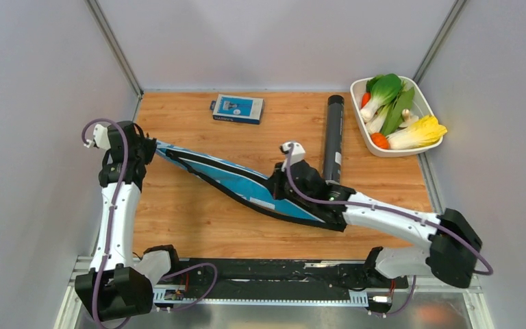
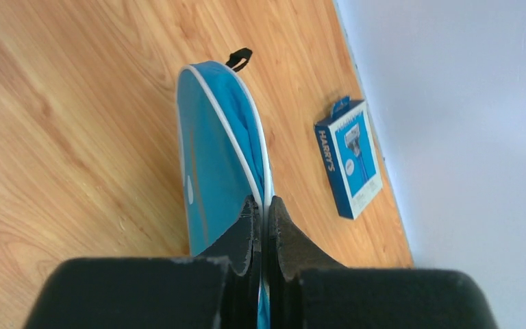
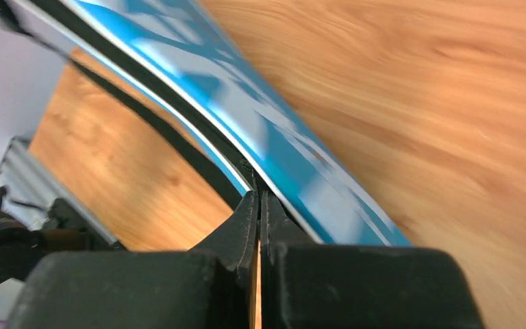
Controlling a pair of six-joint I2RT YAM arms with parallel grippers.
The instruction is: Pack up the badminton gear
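The blue racket cover stretches across the table from the left back to the middle, on edge. My left gripper is shut on its white-piped edge at the left end, as the left wrist view shows, with the cover running away from the fingers. My right gripper is shut on the cover's edge near its middle; in the right wrist view the cover is blurred. The long black tube lies on the table behind the right gripper. No rackets or shuttlecocks show.
A small blue box lies at the back of the table, also in the left wrist view. A white tray of vegetables stands at the back right corner. Grey walls enclose the table on three sides.
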